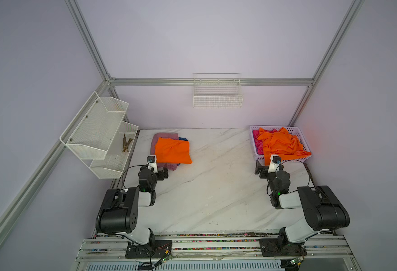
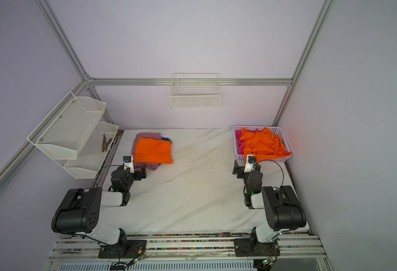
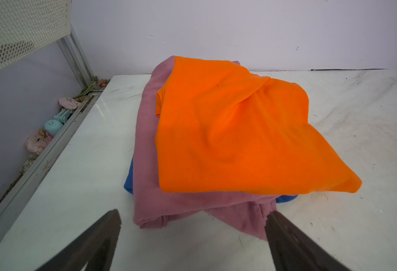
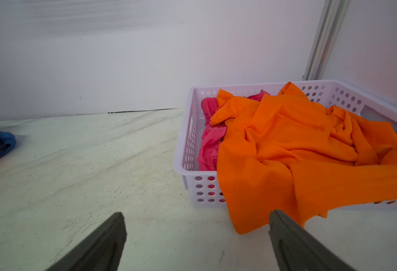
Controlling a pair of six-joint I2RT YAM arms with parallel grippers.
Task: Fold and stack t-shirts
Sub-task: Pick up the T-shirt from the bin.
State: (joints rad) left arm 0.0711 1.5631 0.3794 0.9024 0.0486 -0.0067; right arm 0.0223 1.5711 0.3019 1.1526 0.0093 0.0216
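Stack, left of centre in both top views: folded orange shirt [image 1: 173, 150] over mauve shirt [image 1: 163, 136] over blue shirt [image 1: 183, 139], on bench [image 1: 216, 187]. Basket [image 1: 295, 131], right of centre: crumpled orange shirt [image 1: 279, 143] draped over near rim, hot pink shirt [image 1: 256, 138] beneath. Left end effector [image 1: 163, 173], right end effector [image 1: 261, 170]: released, empty.

Pale lilac walls [image 1: 192, 35], evenly lit.
White marble-patterned tabletop [image 1: 216, 187] noted; white wire basket [image 1: 217, 101] hung on back wall, white mesh tiered shelf [image 1: 92, 131] fixed to silver aluminium frame [image 1: 169, 81] at left.

White marbled surface [image 1: 216, 187], walled in
Mesh shelf [image 1: 94, 126] left, wire basket [image 1: 218, 101] on back wall, perforated tub [image 4: 189, 150] far right
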